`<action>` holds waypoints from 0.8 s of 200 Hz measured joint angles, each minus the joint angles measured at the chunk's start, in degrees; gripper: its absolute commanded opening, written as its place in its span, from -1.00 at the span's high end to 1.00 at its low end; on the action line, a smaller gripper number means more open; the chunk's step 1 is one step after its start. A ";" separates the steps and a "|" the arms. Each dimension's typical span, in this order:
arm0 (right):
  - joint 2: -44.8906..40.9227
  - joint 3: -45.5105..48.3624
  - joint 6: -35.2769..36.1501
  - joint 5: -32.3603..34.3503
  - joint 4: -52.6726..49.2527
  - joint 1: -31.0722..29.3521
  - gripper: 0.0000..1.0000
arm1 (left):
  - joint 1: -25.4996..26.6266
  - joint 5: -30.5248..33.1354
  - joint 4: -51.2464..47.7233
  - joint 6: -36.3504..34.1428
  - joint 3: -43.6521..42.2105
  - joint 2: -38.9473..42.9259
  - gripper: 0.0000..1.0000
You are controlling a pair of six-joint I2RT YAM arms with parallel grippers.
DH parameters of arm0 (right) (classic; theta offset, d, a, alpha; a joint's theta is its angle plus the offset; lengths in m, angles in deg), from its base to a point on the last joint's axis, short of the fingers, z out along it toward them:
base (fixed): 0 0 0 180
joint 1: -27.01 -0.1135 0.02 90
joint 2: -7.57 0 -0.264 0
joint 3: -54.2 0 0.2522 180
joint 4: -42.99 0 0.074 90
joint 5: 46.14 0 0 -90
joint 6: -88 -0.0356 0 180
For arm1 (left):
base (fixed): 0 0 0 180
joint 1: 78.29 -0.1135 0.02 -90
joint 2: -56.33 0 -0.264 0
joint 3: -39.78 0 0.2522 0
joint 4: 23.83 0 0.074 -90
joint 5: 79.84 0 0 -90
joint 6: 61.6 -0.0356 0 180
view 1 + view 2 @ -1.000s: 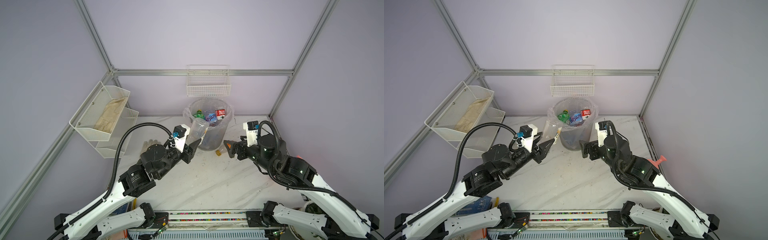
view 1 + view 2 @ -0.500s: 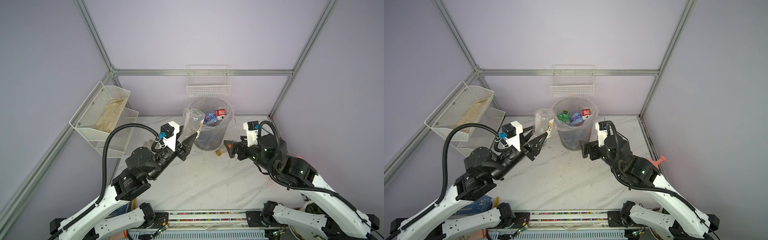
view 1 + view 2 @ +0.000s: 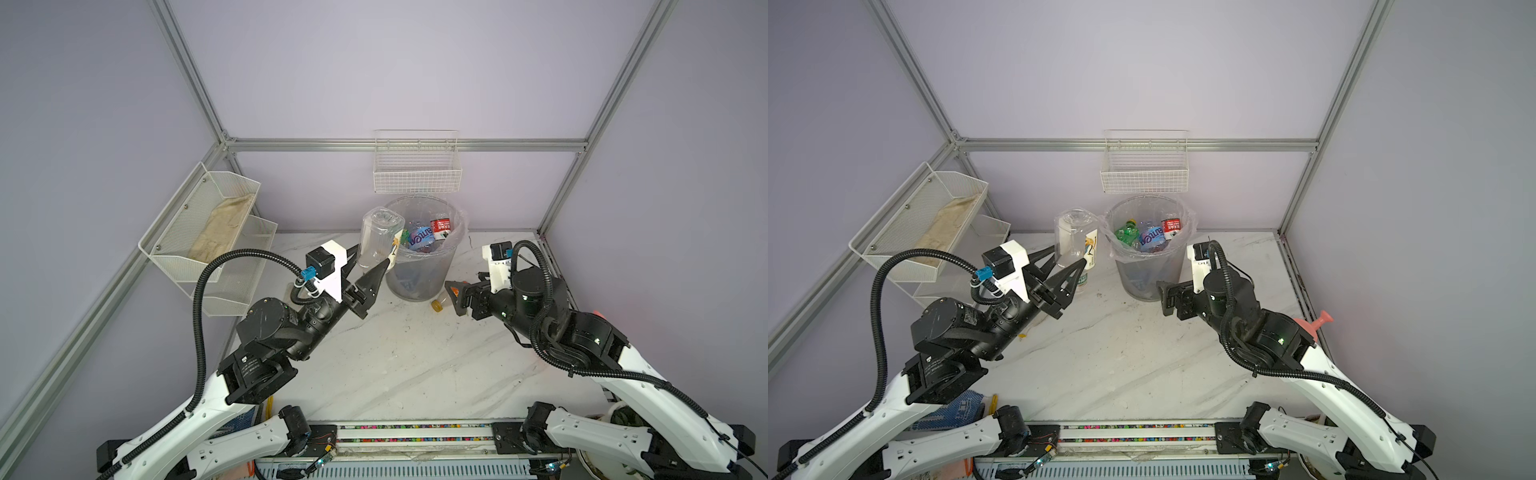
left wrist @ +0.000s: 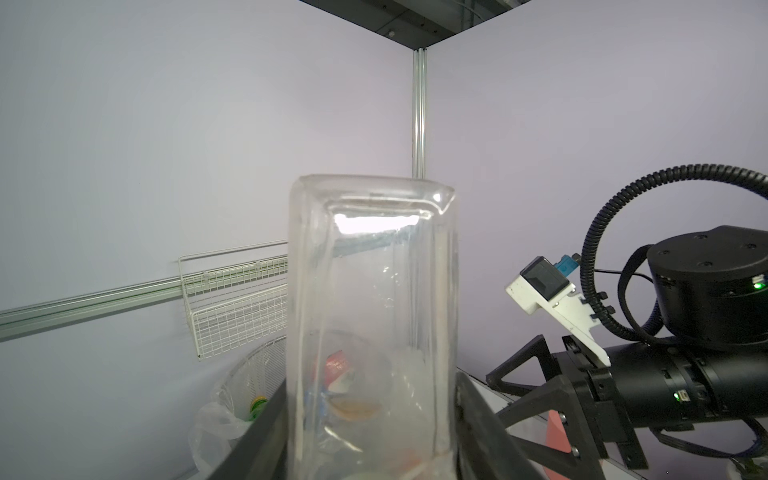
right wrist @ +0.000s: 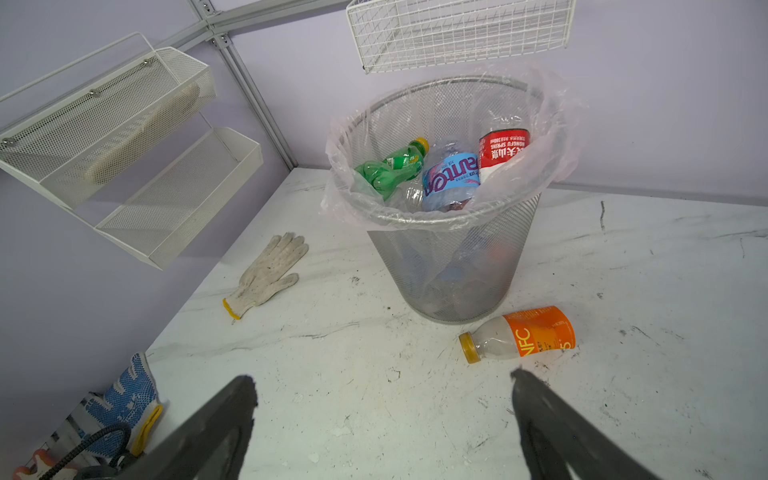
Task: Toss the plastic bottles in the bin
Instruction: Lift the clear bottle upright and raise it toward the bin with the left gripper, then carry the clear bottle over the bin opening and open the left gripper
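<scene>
A small lilac-walled booth around a marble-look table.

Plain pale lilac walls point(image 3: 374, 62) close in the left, far and right sides. Silver metal posts point(image 3: 189, 70) join them at the corners, and a matching rail point(image 3: 519, 145) runs across the far wall. A white wire basket point(image 3: 417, 178) hangs from that rail near the middle. A white mesh shelf point(image 3: 183, 212) of two tiers is fixed to the left wall, with a beige cloth point(image 3: 220, 228) lying in its upper tier. The table point(image 3: 407, 365) is white with grey veins and scuffed with dark marks. The light is soft and even, brightest on the far wall. In the left wrist view a dark ceiling point(image 4: 415, 25) shows above a corner post.
</scene>
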 measured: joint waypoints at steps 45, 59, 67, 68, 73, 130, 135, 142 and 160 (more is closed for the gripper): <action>0.04 0.00 0.00 0.00 0.00 0.00 -0.95 | 0.00 -0.59 1.51 -1.49 2.08 -2.51 0.12; 0.09 0.00 0.00 0.00 0.00 0.00 -0.95 | 0.00 -0.83 1.92 -1.92 3.39 -3.69 0.12; 0.17 0.00 0.02 0.00 0.00 0.00 -0.95 | 0.00 -0.87 2.12 -2.54 4.35 -4.52 0.12; 0.17 0.00 0.04 0.00 0.00 0.00 -0.95 | 0.00 -0.87 2.12 -2.54 4.46 -4.59 0.12; 0.24 0.00 0.07 0.00 0.02 0.00 -0.95 | 0.00 -0.87 2.14 -2.80 5.22 -5.27 0.13; 0.63 0.00 0.35 -0.02 0.15 0.00 -0.95 | -3.63 -0.96 4.00 -4.87 17.00 -20.06 0.13; 0.70 0.00 0.35 -0.02 0.13 0.00 -0.95 | -4.79 -1.66 3.98 -4.66 18.58 -22.34 0.13; 0.70 0.00 0.35 -0.02 0.13 0.00 -0.95 | -6.40 -2.51 3.93 -4.31 20.68 -25.44 0.13; 0.52 -0.04 0.35 0.07 0.11 0.00 -0.95 | -10.80 -5.03 2.93 -2.71 26.08 -33.81 0.14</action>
